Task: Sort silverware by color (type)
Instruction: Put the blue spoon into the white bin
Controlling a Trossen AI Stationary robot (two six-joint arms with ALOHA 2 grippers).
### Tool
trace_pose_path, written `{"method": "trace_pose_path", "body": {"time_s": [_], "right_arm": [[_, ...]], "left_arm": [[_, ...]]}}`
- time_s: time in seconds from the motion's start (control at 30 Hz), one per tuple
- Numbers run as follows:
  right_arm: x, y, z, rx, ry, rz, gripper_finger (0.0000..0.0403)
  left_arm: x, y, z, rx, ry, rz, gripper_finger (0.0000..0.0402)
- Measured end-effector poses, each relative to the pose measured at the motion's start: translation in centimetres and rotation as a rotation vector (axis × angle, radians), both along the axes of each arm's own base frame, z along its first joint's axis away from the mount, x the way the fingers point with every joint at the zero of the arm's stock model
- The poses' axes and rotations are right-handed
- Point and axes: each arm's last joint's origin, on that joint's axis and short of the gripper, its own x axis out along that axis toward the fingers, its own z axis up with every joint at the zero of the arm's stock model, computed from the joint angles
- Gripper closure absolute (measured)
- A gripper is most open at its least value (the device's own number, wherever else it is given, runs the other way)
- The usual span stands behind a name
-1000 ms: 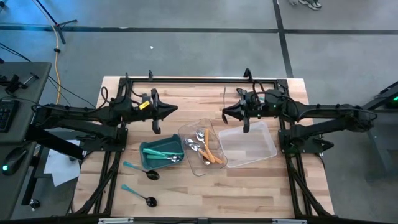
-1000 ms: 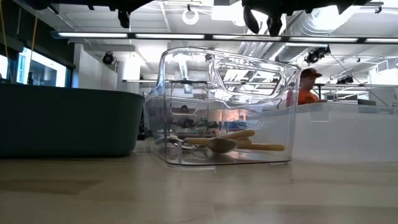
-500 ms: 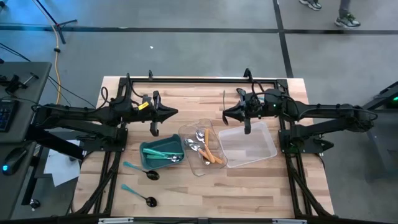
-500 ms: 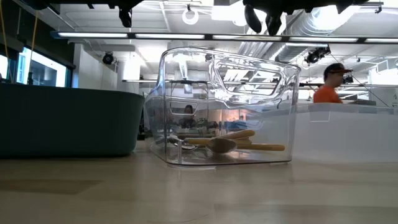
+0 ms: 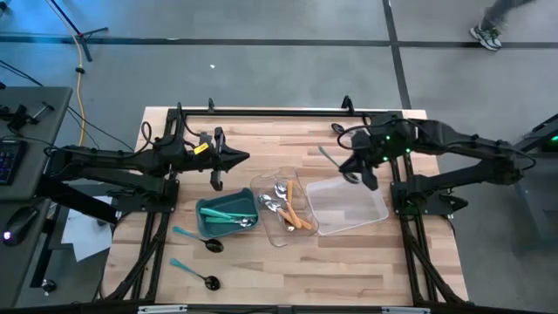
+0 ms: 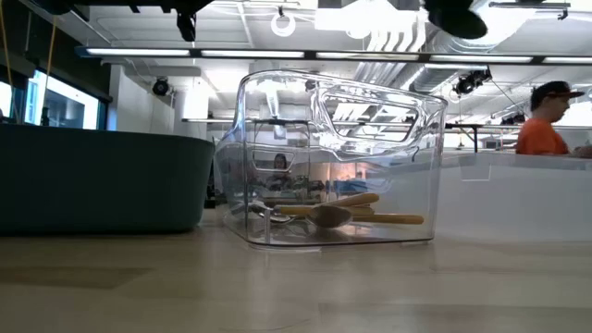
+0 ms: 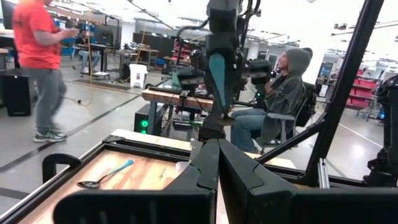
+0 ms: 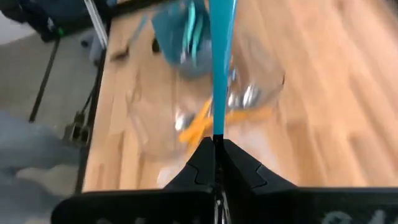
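Note:
My right gripper (image 8: 214, 140) hangs above the far part of the table (image 5: 350, 167), slanting down, shut on a teal-handled piece of silverware (image 8: 221, 62). My left gripper (image 5: 244, 155) waits shut and level over the table's left half, touching nothing. One clear tray (image 5: 283, 208) holds silver-headed spoons and orange handles. The teal bin (image 5: 228, 215) holds teal-handled pieces. Two black-headed teal spoons (image 5: 199, 240) (image 5: 196, 275) lie flat near the front left. A silver-headed teal spoon (image 7: 106, 176) lies flat by the far edge. My right gripper pinches the teal-handled piece between its two fingers, right at their tips (image 8: 216, 133). The handle (image 8: 221, 81) runs straight on past the fingertips, in line with them. It hangs clear of the table. The fingers hide which end they grip.
An empty clear tray (image 5: 347, 202) sits under and to the near side of my right gripper. A black frame rail (image 5: 279, 111) runs along the far edge. People move in the room beyond. Bare wood lies at the front right (image 5: 349, 270).
My right gripper has tipped from level to slanting down, and drawn a little toward the table's right edge, staying shut. In the low view it has shifted to the right along the top edge.

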Motion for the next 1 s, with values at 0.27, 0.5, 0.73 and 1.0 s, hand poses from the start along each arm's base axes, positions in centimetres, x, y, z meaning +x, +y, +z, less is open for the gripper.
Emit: {"method": "trace_pose_path", "body": {"time_s": [0.27,0.5,0.73,1.0], "right_arm": [[-1.3,2.5,-3.7,0.1,0.36,-0.017,0.0403],[-1.9,4.5,-10.6,-0.03,0.607,-0.106,0.0403],[-0.3,4.3,-15.2,-0.04,0.789,-0.132,0.0403],[2.5,4.6,-18.4,-0.02,0.871,-0.1,0.0403]], "left_arm": [[-0.1,0.1,0.4,-0.001,-0.04,0.033,0.0401],[-0.1,0.2,0.4,-0.007,-0.049,0.085,0.0401],[-0.2,0.5,0.4,-0.021,-0.046,0.193,0.0401],[-0.2,0.6,0.4,-0.026,-0.046,0.228,0.0401]]}}
